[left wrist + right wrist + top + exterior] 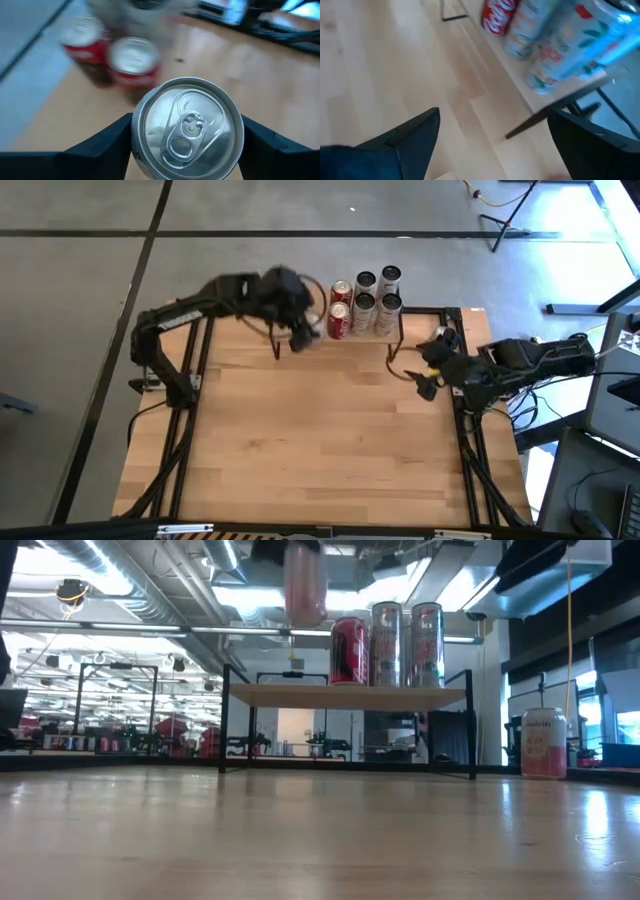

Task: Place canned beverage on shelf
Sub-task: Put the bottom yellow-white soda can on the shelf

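Left wrist view, silver-topped can (187, 127) pinched by left gripper (187, 137), held above shelf (345, 695), right gripper (492, 145) spread, moving.

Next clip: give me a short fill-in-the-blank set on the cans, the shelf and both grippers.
1. The left gripper holds a ____ by its sides.
2. The red cans stand on the ____.
3. The right gripper has its fingers ____.
4. One pink can stands on the ____, beside the shelf.

Missing: can; shelf; open; table
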`<action>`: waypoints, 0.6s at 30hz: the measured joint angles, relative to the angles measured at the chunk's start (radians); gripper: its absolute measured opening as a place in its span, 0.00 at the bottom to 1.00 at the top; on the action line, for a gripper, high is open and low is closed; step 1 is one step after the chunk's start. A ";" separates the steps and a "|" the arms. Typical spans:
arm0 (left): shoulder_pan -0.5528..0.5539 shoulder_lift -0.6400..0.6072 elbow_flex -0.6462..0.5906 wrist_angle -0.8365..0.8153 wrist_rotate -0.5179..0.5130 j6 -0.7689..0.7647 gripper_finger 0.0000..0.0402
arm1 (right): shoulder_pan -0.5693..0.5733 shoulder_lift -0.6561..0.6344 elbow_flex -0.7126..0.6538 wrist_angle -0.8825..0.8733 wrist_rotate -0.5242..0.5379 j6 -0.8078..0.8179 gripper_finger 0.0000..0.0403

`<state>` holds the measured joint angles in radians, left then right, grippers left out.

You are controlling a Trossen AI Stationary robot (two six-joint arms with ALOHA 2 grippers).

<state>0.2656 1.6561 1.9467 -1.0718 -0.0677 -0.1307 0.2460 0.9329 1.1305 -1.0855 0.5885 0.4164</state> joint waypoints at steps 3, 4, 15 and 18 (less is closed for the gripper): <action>0.107 0.008 0.009 0.016 0.050 0.096 0.65 | -0.064 0.000 0.000 0.000 -0.024 0.002 0.88; 0.143 0.011 0.009 0.016 0.076 0.120 0.65 | -0.080 0.000 0.000 0.000 -0.031 0.002 0.88; 0.389 0.140 -0.014 0.118 0.259 0.287 0.65 | -0.188 0.000 0.000 -0.003 -0.040 0.002 0.88; 0.402 0.189 -0.015 0.145 0.268 0.290 0.65 | -0.197 0.000 0.000 -0.004 -0.040 0.002 0.88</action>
<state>0.6680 1.8449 1.9320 -0.9270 0.2008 0.1592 0.0490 0.9329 1.1305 -1.0895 0.5484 0.4183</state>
